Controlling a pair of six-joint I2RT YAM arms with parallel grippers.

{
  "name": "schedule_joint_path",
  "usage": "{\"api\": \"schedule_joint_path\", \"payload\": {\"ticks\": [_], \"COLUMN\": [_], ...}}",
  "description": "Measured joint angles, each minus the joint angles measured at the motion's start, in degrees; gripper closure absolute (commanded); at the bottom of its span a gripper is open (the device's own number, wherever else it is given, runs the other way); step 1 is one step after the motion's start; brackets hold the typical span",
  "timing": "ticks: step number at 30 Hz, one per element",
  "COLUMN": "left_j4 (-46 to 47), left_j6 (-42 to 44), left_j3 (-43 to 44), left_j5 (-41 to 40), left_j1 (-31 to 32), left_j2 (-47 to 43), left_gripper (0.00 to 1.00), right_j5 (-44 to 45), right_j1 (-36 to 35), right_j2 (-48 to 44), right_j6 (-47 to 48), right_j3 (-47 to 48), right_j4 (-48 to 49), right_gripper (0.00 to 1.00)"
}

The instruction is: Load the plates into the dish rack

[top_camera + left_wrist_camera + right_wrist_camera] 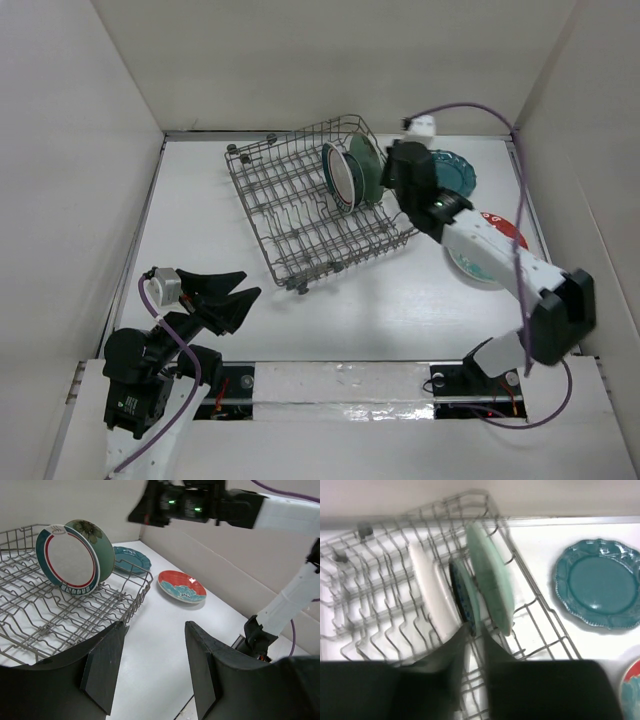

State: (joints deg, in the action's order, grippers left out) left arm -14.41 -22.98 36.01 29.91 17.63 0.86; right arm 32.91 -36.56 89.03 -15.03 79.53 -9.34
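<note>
The dish rack (290, 215) stands at the table's middle back. Three plates stand on edge in its right end: the white one with red-and-dark rings (343, 175), the small white one with teal pattern (464, 597) and the pale green one (490, 580). My right gripper (475, 632) hangs over them, its fingers shut and empty. The scalloped teal plate (452, 170) and the red-and-teal floral plate (488, 252) lie flat on the table right of the rack. My left gripper (155, 627) is open and empty near the front left.
The right arm (480, 245) reaches across over the floral plate. White walls close in the table on the left, back and right. The rack's left rows of tines (270, 190) hold nothing.
</note>
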Motion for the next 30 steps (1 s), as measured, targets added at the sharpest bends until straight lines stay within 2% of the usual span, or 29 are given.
{"api": "schedule_joint_path", "payload": {"ticks": [3,5,6,7,9,10,12,17,22,26,30], "left_j4": [0.0,0.0,0.0,0.0,0.0,0.0,0.0,0.0,0.0,0.0,0.0], "left_j6": [0.0,0.0,0.0,0.0,0.0,0.0,0.0,0.0,0.0,0.0,0.0], "left_j3": [0.0,0.0,0.0,0.0,0.0,0.0,0.0,0.0,0.0,0.0,0.0], "left_j5": [0.0,0.0,0.0,0.0,0.0,0.0,0.0,0.0,0.0,0.0,0.0], "left_j1": [0.0,0.0,0.0,0.0,0.0,0.0,0.0,0.0,0.0,0.0,0.0], "left_j2": [0.0,0.0,0.0,0.0,0.0,0.0,0.0,0.0,0.0,0.0,0.0], "left_gripper": [0.52,0.52,0.52,0.52,0.52,0.51,0.51,0.51,0.51,0.51,0.51], "right_j5": [-1.8,-2.1,-2.5,-2.7,-3.0,-4.3,-5.8,-11.0,-20.0,-28.0,-35.1], "right_j1": [7.3,15.1,19.4,23.6,31.3,35.0,41.6,56.2,67.3,71.4,71.9], "right_j2": [-11.9,-19.8,-23.1,-25.8,-29.7,-31.8,-36.2,-42.1,-35.6,-27.5,-20.1], "right_j6": [-7.5,-11.1,-13.7,-16.3,-21.1,-22.9,-26.2,-29.6,-30.0,-30.1,-30.4], "right_j3": [-12.9,-23.6,-28.9,-33.6,-41.7,-45.3,-51.4,-57.0,-57.7,-58.8,-59.0], "right_j4": [8.4,11.2,12.6,12.9,12.9,12.7,12.0,11.3,13.6,15.0,18.9], "right_gripper": [1.0,1.0,0.95,0.75,0.55,0.41,0.3,0.27,0.28,0.29,0.33]}}
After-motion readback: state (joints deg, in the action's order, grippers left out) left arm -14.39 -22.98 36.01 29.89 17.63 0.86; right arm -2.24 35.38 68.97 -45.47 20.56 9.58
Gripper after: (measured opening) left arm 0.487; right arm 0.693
